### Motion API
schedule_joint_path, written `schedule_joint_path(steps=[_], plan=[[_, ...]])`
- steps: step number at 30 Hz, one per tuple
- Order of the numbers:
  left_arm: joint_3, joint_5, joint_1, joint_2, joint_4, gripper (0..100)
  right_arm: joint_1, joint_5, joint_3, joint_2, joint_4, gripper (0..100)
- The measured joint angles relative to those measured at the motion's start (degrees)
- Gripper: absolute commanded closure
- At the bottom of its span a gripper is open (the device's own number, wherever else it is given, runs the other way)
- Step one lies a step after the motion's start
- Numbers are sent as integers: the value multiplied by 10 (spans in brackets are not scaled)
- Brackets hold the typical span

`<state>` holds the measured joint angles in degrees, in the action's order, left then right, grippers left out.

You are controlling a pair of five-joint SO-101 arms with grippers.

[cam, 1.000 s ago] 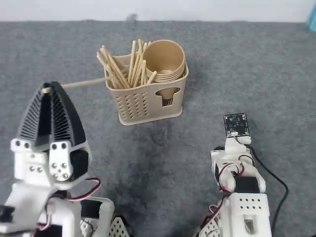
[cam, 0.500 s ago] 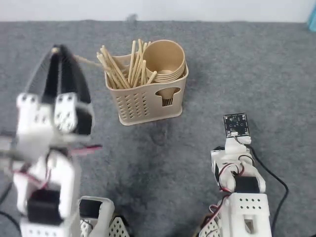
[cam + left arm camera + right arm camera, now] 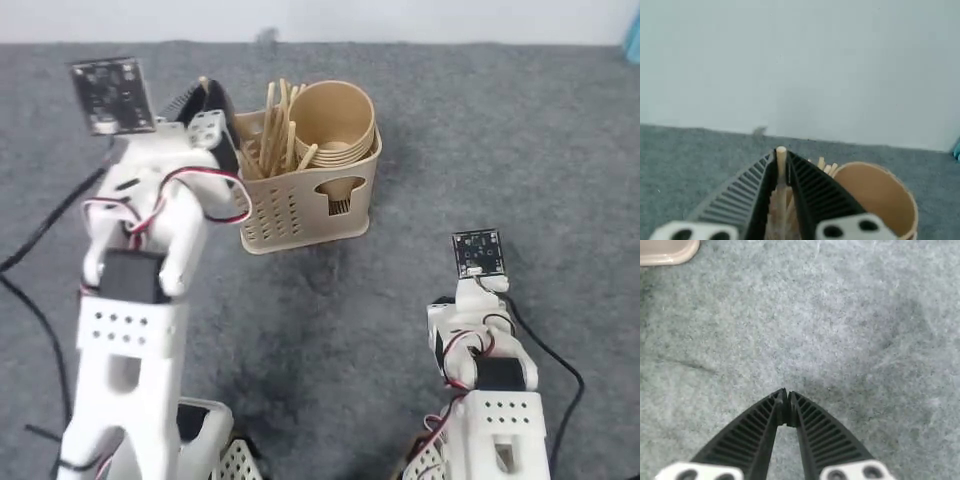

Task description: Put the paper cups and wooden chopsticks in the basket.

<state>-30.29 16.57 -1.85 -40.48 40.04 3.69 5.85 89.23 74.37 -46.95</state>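
Observation:
A beige perforated basket (image 3: 305,205) stands at the back middle of the grey carpet. It holds several wooden chopsticks (image 3: 268,135) on its left side and stacked paper cups (image 3: 333,122) on its right. My left gripper (image 3: 206,92) sits over the basket's left rim, shut on one wooden chopstick (image 3: 781,160) that stands upright between the fingers. The top cup (image 3: 875,197) lies to the right of it. My right gripper (image 3: 786,401) is shut on nothing, low over bare carpet at the front right.
The right arm (image 3: 483,370) stays folded near the front edge. A corner of the basket (image 3: 667,251) shows in the right wrist view. Open carpet lies right of the basket and between the arms. A pale wall borders the back.
My left arm has swung from the front left down and back to the basket's left rim, carrying the chopstick from lying sideways to standing upright. The right arm has kept still.

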Motion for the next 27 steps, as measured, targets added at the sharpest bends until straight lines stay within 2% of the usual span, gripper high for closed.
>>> schedule_joint_path(steps=[8,21,27], plan=[[-123,0,-19,0,-30,986,0,0,0,0,0,991],[-364,-1,-25,-10,-358,986,-14,0,0,0,0,991],[-389,-28,-10,-42,-372,984,-17,0,0,0,0,991]])
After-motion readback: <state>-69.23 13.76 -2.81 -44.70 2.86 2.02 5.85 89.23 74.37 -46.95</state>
